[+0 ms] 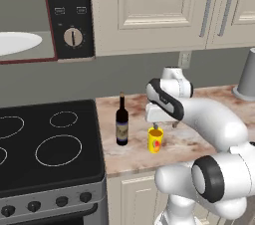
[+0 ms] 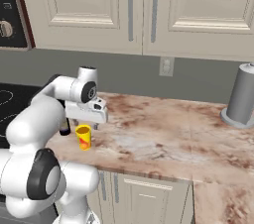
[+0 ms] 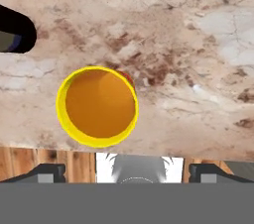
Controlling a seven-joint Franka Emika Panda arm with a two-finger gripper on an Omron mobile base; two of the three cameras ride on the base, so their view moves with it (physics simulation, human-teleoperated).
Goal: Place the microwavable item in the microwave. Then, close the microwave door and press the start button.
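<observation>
The bottle (image 1: 122, 123) carries a label on its belly, too small to read, and the microwave (image 1: 45, 15) has a small display and buttons above its dial (image 1: 73, 37) whose marks are also too blurred to make out. The cup (image 1: 155, 140) stands upright on the counter (image 1: 199, 134), yellow with a red-orange mark on its side, directly under the gripper (image 1: 158, 125), whose tips hang just above the rim without closing around it. In the hand view the cup (image 3: 97, 106) is seen from straight above, its round mouth open and orange inside, sitting a little left of the midline between the two fingertips (image 3: 48, 173), which stand wide apart at the bottom of that view. The bottle (image 3: 14, 32) shows there as a dark shape at the left edge, near the cup but apart from it. From the right base view the gripper (image 2: 88, 125) hangs over the cup (image 2: 84, 137) near the counter's front edge, with the bottle (image 2: 64, 128) mostly hidden behind the arm. The microwave is up and to the left of the gripper, well apart, its cavity open with a white plate (image 1: 17, 43) inside. A grey cylinder (image 2: 242, 95) stands far to the right.
</observation>
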